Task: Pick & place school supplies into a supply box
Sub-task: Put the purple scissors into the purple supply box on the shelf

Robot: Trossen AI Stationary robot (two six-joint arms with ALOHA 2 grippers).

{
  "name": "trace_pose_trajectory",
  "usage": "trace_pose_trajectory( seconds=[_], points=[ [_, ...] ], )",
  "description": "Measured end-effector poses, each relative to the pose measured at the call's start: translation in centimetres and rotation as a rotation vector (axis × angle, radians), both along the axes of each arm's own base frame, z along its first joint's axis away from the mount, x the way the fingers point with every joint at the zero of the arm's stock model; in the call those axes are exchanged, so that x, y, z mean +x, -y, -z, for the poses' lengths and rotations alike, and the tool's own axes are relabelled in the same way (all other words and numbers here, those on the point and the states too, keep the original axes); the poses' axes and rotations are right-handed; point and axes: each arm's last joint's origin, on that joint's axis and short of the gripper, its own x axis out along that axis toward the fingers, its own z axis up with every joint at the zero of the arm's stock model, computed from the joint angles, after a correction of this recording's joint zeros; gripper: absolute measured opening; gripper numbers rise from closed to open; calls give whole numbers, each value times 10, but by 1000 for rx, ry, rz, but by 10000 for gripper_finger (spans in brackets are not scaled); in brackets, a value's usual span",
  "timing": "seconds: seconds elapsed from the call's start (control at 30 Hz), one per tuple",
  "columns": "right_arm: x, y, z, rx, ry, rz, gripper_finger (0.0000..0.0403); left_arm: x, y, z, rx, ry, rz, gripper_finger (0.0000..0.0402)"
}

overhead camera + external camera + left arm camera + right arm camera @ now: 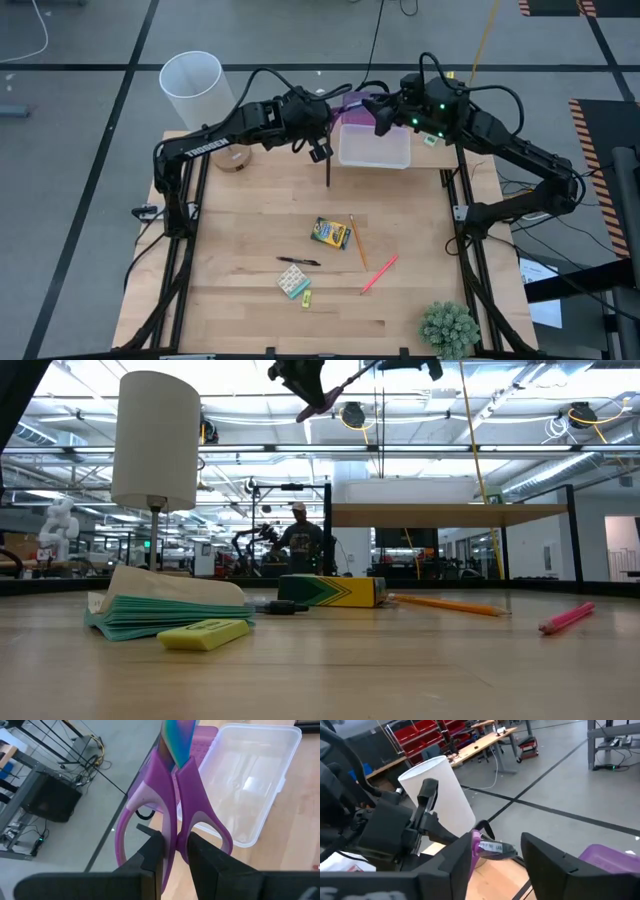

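Scissors (172, 815) showing purple handles, iridescent teal blade. Beside the clear supply box (375, 147): translucent purple lid (350, 104). Crayon box (331, 233) showing green-yellow; pencil (358, 241) orange; pen (379, 273) pink.

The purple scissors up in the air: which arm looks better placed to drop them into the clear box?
The left. Its gripper is already shut on the scissors, right beside the open supply box. The right gripper hangs open by the purple lid, holding nothing.

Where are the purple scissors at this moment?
The scissors are in the left gripper, held in the air at the back of the table, just left of the clear box.
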Motion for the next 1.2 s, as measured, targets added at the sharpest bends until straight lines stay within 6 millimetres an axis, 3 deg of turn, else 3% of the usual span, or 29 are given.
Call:
trace_pose_trajectory(
  seconds=[0.4,0.77,0.97,1.2],
  points=[
    [-1,1,-1,35,31,-40,12,0,0,0,9,-2,-10,72],
    [-1,1,-1,39,34,-58,5,0,0,0,8,-1,-10,79],
    [-3,1,-1,44,23,-49,3,0,0,-1,-14,30,-37,152],
    [-25,5,-4,72,2,5,1,-1,0,0,-21,31,-43,257]
  ],
)
